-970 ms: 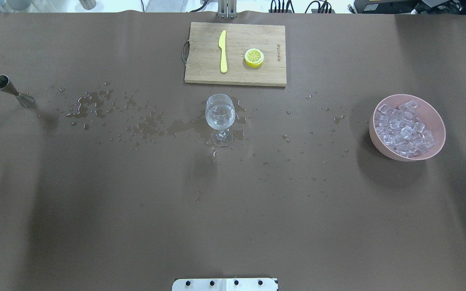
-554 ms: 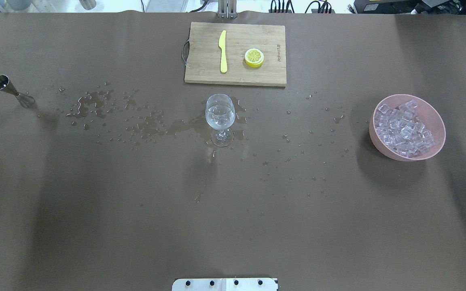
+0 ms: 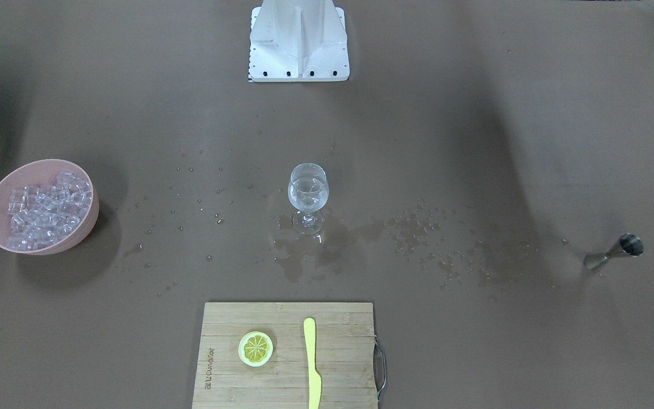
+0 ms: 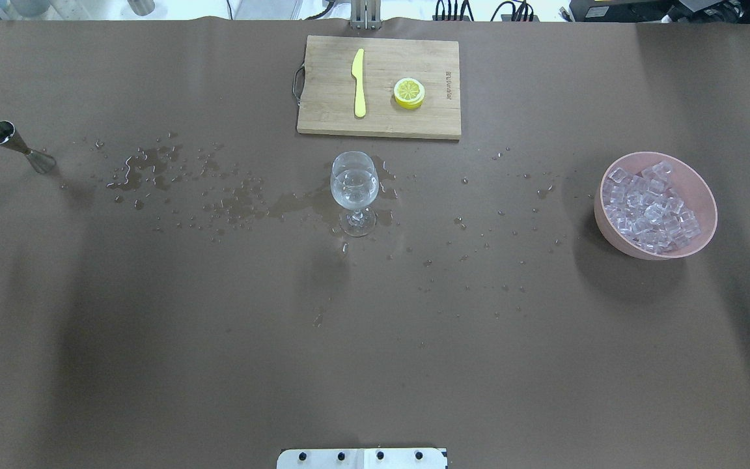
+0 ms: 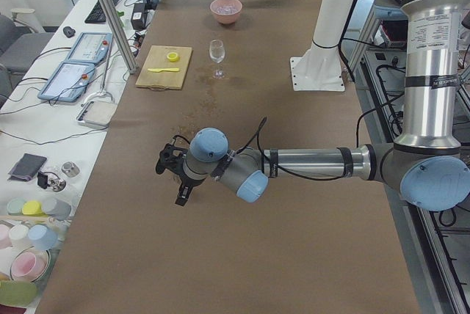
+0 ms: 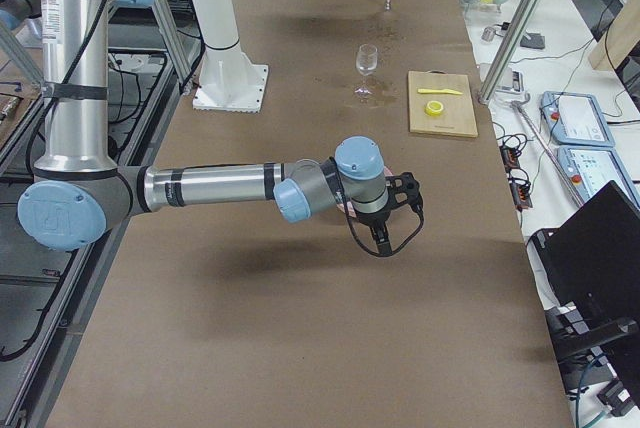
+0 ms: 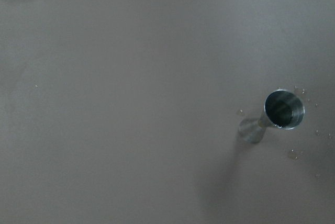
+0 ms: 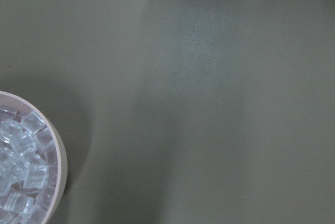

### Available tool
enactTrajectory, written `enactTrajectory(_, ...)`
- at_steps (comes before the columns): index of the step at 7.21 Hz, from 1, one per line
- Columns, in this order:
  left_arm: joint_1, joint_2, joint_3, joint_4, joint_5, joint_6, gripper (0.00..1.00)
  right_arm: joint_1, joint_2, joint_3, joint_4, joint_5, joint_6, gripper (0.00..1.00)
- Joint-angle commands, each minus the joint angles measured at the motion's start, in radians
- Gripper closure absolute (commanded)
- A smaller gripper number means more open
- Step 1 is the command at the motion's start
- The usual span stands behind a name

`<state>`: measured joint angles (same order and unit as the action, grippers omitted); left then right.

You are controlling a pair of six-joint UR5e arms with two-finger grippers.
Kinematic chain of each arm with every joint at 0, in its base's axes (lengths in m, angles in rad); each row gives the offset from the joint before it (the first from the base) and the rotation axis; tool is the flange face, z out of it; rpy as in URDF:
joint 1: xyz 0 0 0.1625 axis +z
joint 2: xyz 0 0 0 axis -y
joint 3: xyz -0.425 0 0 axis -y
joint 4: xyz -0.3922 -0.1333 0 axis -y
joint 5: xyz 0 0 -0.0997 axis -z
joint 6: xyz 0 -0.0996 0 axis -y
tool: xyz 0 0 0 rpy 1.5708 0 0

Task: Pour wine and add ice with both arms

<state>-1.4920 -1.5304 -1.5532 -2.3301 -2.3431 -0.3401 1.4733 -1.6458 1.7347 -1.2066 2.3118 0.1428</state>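
Observation:
A wine glass (image 4: 353, 189) stands mid-table with a little clear wine (image 4: 353, 184) in it, and it also shows in the front view (image 3: 307, 196). Ice cubes (image 4: 650, 207) fill a pink bowl (image 4: 697, 244) on the right side of the overhead view, and they show in the right wrist view (image 8: 21, 182). A steel jigger (image 4: 20, 147) stands at the far left and shows in the left wrist view (image 7: 276, 115). My left gripper (image 5: 175, 182) hovers above the table's left end. My right gripper (image 6: 385, 236) hovers near the bowl. Both are open.
A wooden cutting board (image 4: 323, 117) at the far edge holds a yellow knife (image 4: 359, 83) and a lemon slice (image 4: 409, 92). Spilled droplets and puddles (image 4: 153, 169) spread across the mat between the jigger and the bowl. The white base block (image 3: 298, 42) is at the robot's side.
Nothing on the table has moved. The soft arm shadows near the jigger and the bowl have shifted slightly.

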Motion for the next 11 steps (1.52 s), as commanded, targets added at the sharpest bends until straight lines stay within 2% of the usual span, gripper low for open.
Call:
enactTrajectory(1, 0.032, -0.004, 0.028, -0.216, 0.045, -0.081, 0.02, -0.001, -0.009, -0.006, 0.031, 0.005, 0.001, 0.0)
enactTrajectory(5, 0.075, -0.01, 0.137, -0.508, 0.054, -0.177, 0.02, -0.002, -0.012, -0.005, 0.041, 0.064, 0.061, 0.0)
enactTrajectory(7, 0.14, -0.023, 0.157, -0.572, 0.082, -0.218, 0.05, -0.002, -0.015, -0.05, 0.155, 0.074, 0.064, 0.0)
enactTrajectory(9, 0.151, -0.016, 0.182, -0.647, 0.143, -0.229, 0.03, -0.002, -0.031, -0.067, 0.231, 0.092, 0.07, 0.0)
enactTrajectory(10, 0.191, 0.013, 0.189, -0.755, 0.193, -0.259, 0.03, -0.002, -0.031, -0.067, 0.232, 0.097, 0.07, 0.0)
enactTrajectory(11, 0.273, 0.033, 0.199, -0.85, 0.337, -0.331, 0.03, -0.004, -0.031, -0.069, 0.233, 0.097, 0.07, 0.0)
